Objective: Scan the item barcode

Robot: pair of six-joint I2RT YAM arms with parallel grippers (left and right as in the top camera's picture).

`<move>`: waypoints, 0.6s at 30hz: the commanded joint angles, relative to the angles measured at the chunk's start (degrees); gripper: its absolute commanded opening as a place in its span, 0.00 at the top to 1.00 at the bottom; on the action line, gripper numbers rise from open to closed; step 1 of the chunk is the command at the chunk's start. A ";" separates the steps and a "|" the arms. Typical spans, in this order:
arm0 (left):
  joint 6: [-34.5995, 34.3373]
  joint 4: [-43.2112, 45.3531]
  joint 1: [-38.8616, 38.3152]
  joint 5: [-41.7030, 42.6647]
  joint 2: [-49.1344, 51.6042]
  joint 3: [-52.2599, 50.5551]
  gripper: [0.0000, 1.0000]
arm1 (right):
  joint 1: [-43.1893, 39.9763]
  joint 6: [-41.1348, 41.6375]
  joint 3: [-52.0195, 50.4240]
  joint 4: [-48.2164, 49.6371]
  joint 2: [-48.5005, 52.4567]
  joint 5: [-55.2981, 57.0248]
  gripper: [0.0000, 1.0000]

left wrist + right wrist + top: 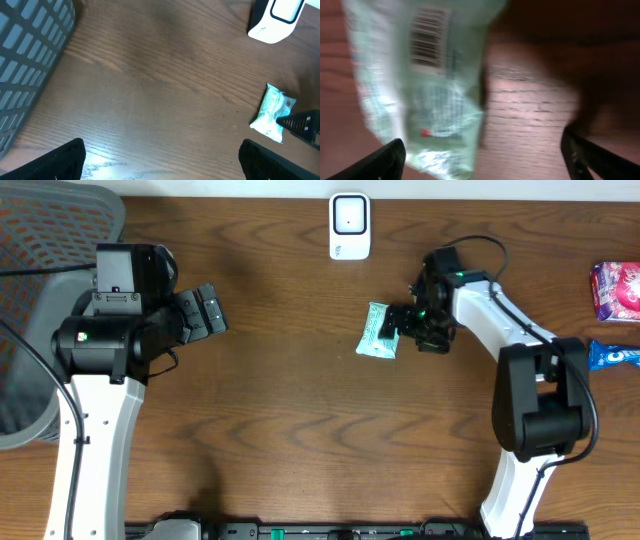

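now, right tool (481, 150) open, packet (427, 85) on table (530, 115)

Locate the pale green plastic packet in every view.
Overhead: pale green plastic packet centre, below white barcode scanner.
Left wrist: packet at right edge, scanner above it.
Right wrist: packet fills left half, barcode showing; no scanner.
Shared landmark: the scanner, two views.

The white-and-black left arm (97, 430) and right arm (512, 475) match: glossy white shell links, bulky black cylindrical joint housings (100, 348). Thin black cables (487, 240) loop outside, and small green lights (82, 337) glow. The left gripper (218, 312) and right gripper (398, 328) are matte black.
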 commanded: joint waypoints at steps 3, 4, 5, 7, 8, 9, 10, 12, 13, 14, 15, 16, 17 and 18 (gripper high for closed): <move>-0.09 -0.11 0.17 -0.31 -0.13 0.04 0.02 | -0.15 4.39 -6.69 9.66 -0.13 -10.80 0.11; -0.09 -0.11 0.17 -0.31 -0.13 0.04 0.02 | -0.15 6.01 -8.24 12.07 -0.13 -10.80 0.19; -0.09 -0.11 0.17 -0.31 -0.13 0.04 0.02 | -0.15 7.50 -9.38 13.68 -0.13 -10.80 0.25; -0.09 -0.11 0.17 -0.31 -0.13 0.04 0.02 | -0.07 12.41 -13.49 19.04 -0.13 -10.73 0.46; -0.09 -0.11 0.17 -0.31 -0.13 0.04 0.02 | 0.00 12.74 -14.23 20.04 -0.13 -10.69 0.53; -0.09 -0.11 0.17 -0.31 -0.13 0.04 0.02 | 0.09 12.94 -14.86 20.90 -0.13 -10.49 0.71; -0.09 -0.11 0.17 -0.31 -0.13 0.04 0.02 | 0.09 12.94 -14.86 20.87 -0.13 -9.35 0.99; -0.09 -0.11 0.17 -0.31 -0.13 0.04 0.02 | -0.04 12.87 -14.14 20.83 -0.33 -9.07 0.99; -0.09 -0.11 0.17 -0.31 -0.13 0.04 0.02 | -0.24 12.48 -13.22 20.70 -0.33 -9.14 0.99; -0.09 -0.11 0.17 -0.31 -0.13 0.04 0.02 | -0.37 11.47 -11.78 19.96 -0.33 -9.09 0.99; -0.09 -0.11 0.17 -0.31 -0.13 0.04 0.02 | -0.52 9.64 -9.38 18.36 -0.33 -9.05 0.99; -0.07 -0.13 0.17 -0.31 -0.13 0.04 0.02 | -0.52 7.56 -6.16 15.87 -0.35 -8.28 0.99; -0.09 -0.11 0.17 -0.31 -0.13 0.04 0.02 | -0.50 6.25 -3.85 13.77 -0.37 -6.73 0.99; -0.09 -0.11 0.17 -0.31 -0.13 0.04 0.02 | -0.33 5.16 -1.68 11.61 -0.37 -4.79 0.99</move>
